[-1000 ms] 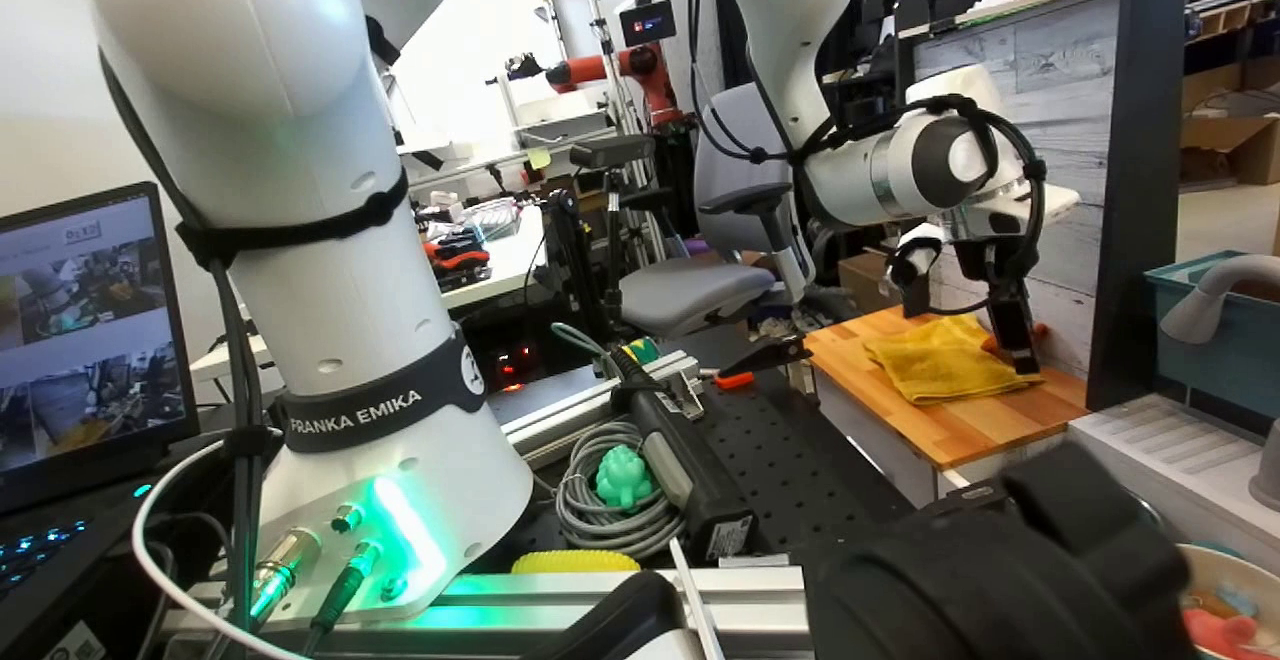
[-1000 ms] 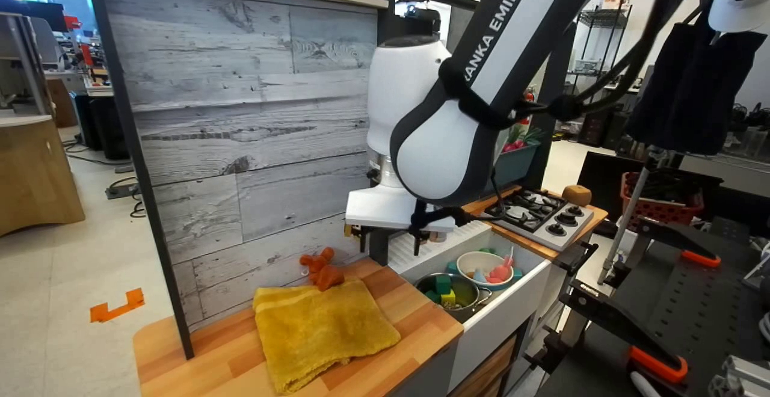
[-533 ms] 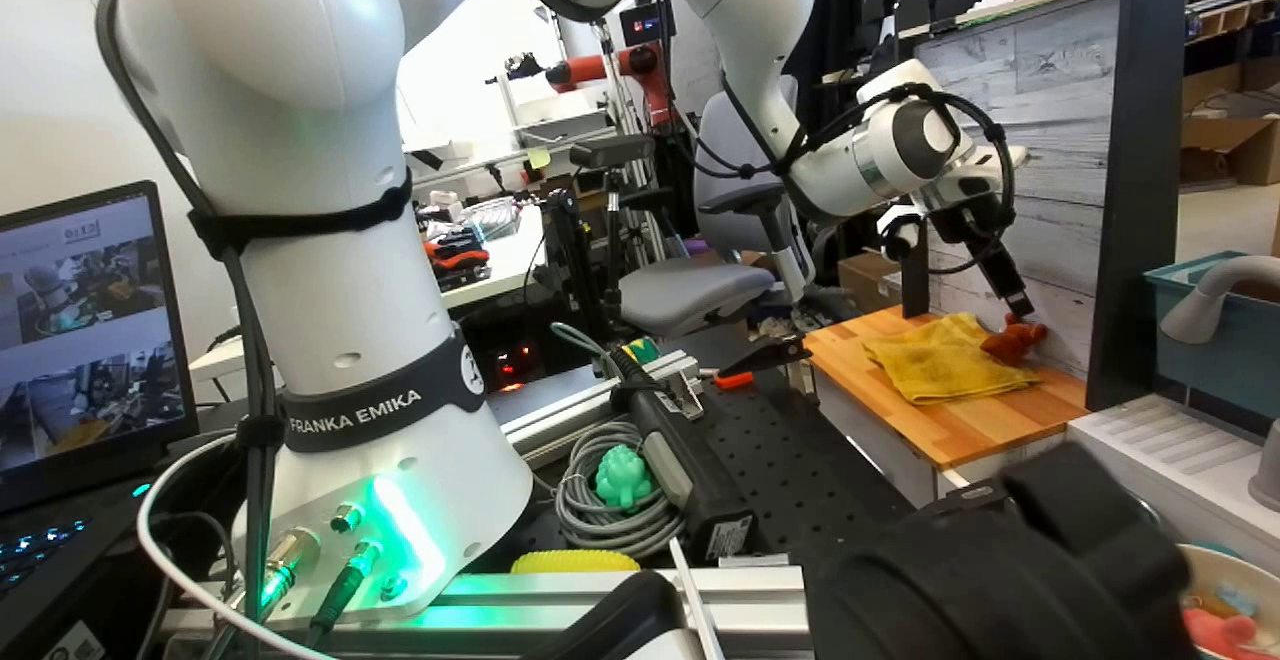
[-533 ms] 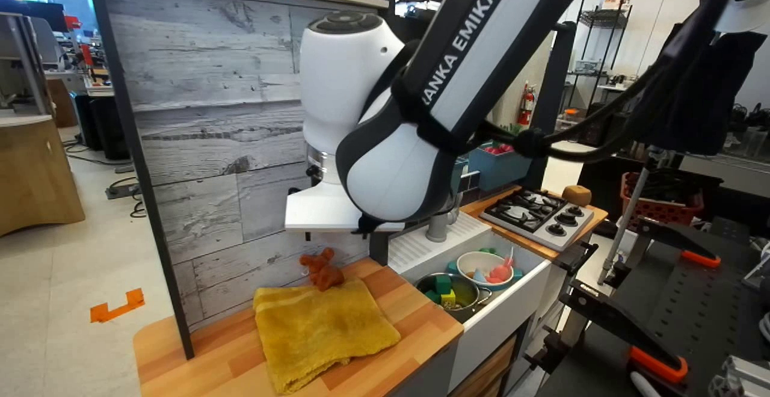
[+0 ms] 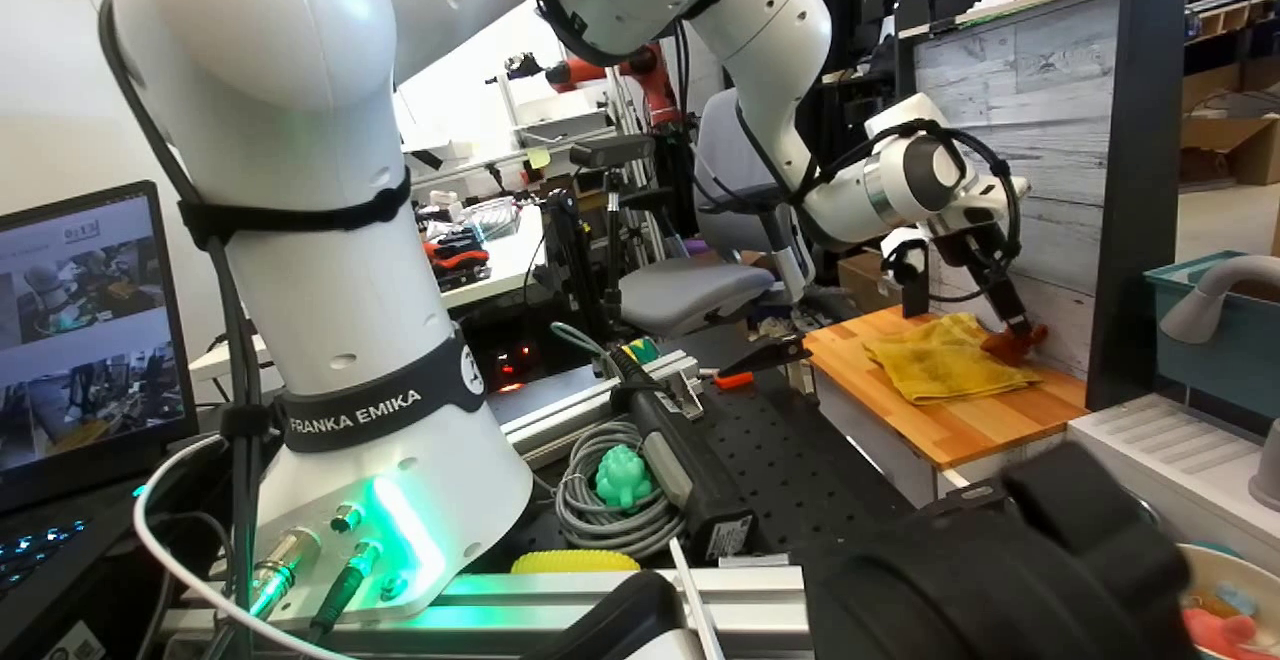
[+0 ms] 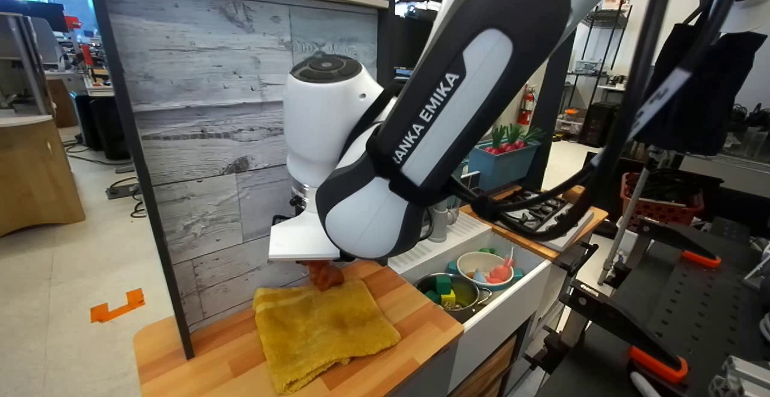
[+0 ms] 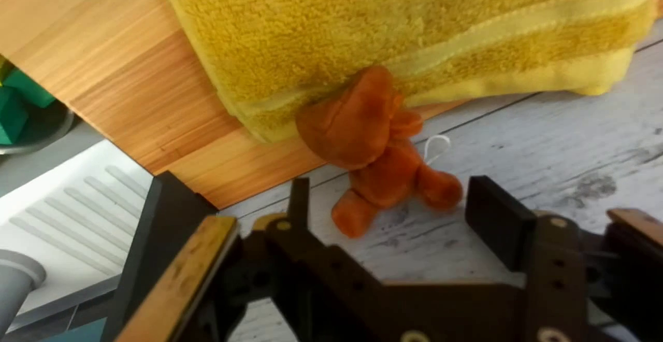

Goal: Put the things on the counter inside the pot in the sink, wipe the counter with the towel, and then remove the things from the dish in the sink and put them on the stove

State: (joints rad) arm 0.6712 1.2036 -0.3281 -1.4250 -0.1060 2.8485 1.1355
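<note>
Orange and plush, a stub-limbed toy [image 7: 384, 172] lies just ahead of the black two-jawed gripper [image 7: 388, 191], jaws wide apart, holding nothing; two limbs show between them, the long axis running outward onto the folded yellow terry towel [image 7: 393, 26]; the whitewashed plank panel [image 6: 234, 132] close behind may crowd closing; the round metal pot [image 6: 467, 286] stands well apart.

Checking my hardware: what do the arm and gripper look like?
The arm is white with black panels; black cables are strapped along it. A black band reads "FRANKA EMIKA" in white, above a green light. The gripper is black, with blocky fingertips.
</note>
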